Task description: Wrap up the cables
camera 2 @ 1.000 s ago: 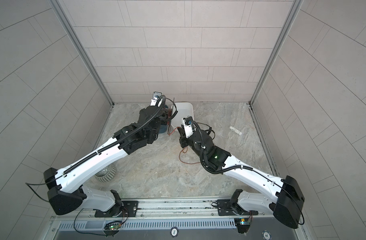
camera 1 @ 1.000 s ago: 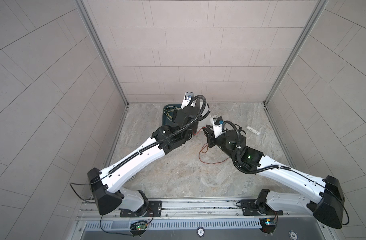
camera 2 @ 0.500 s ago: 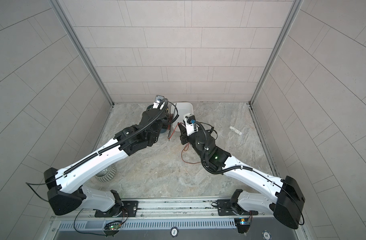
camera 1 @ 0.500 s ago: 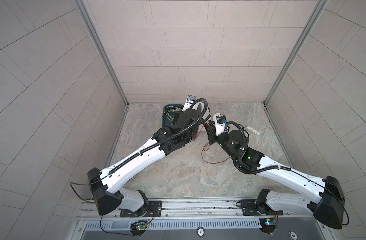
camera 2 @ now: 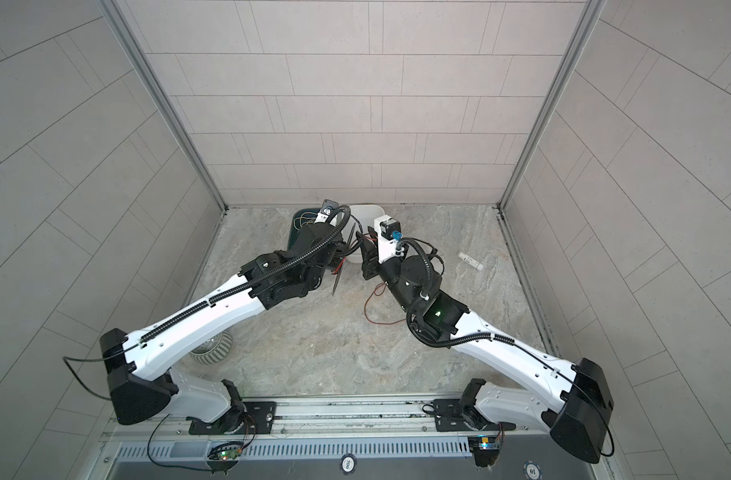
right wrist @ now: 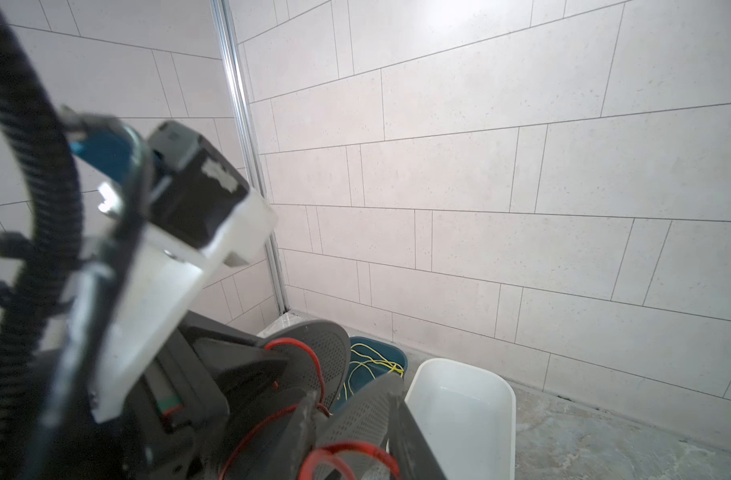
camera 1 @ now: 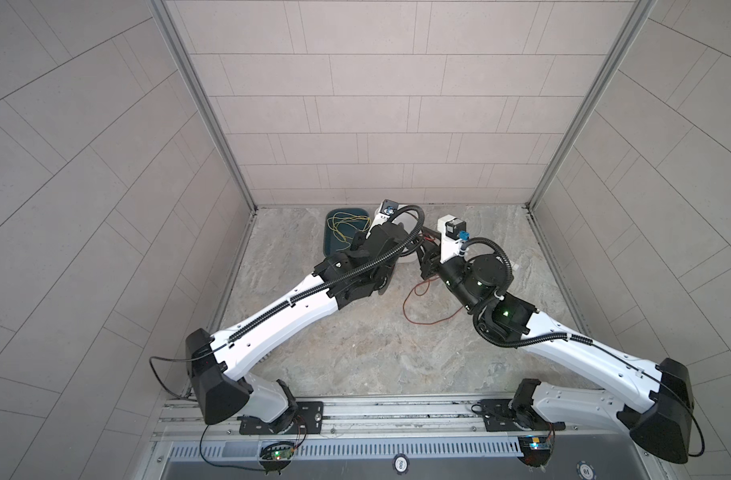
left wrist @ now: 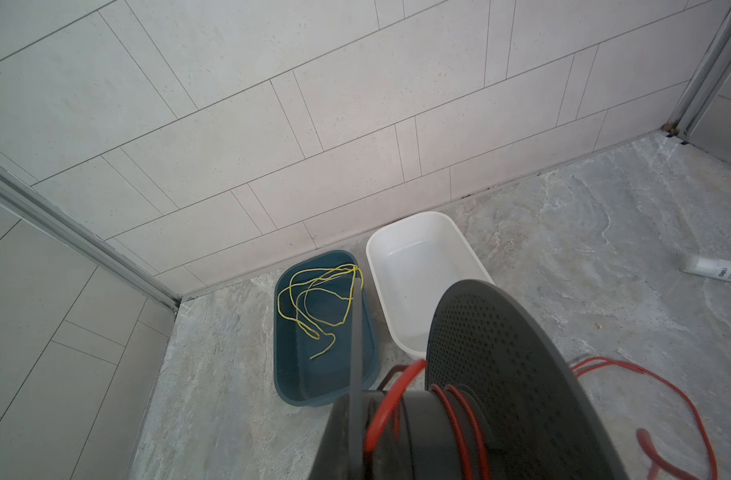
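A teal tub (yellow wire inside) stands beside a white tub, a small tube well apart.

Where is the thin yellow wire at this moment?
The yellow wire lies in loose loops inside the dark teal tub by the back wall, left of centre in both top views, just left of the white tub.

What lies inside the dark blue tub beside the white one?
A thin yellow-green wire lies in loose loops inside the blue tub; nothing else shows there. In the left wrist view the reel covers the tub's near corner, so that part is unseen.
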